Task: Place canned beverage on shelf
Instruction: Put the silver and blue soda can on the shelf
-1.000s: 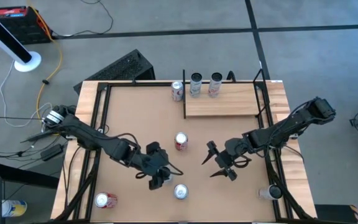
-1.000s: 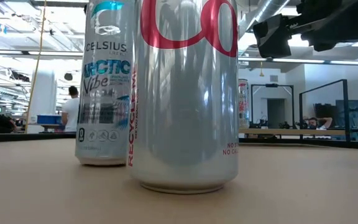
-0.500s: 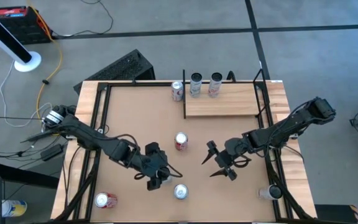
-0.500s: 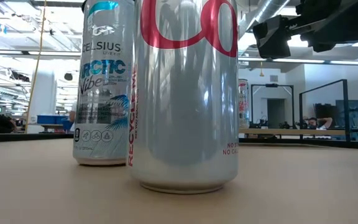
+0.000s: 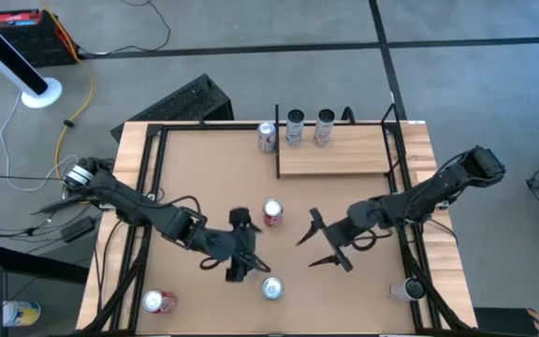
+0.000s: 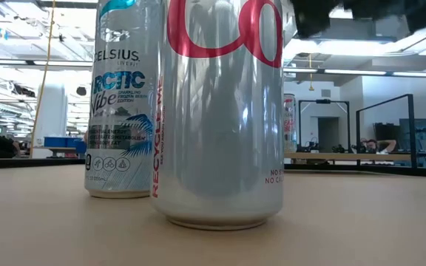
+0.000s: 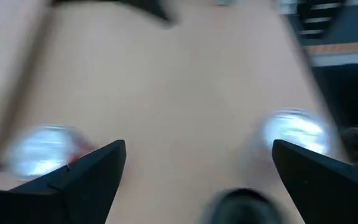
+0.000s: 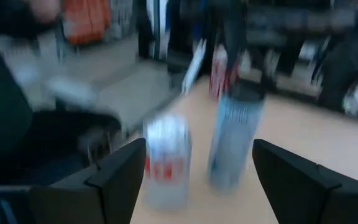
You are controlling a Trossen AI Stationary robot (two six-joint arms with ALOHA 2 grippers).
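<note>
Left end effector (image 5: 241, 245) high over mid-table, fingers spread wide, right end effector (image 5: 313, 241) opposite, also open

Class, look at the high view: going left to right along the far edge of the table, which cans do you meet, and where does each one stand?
Red-and-white can on the tabletop → dark-topped can → third can, both at the shelf's far edge.

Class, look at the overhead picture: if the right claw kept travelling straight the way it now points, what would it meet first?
The right claw, open, points toward the left claw. Nothing lies on the bare table between them, so it would probably meet that left claw first; the red-and-white can sits just off that line.
</note>
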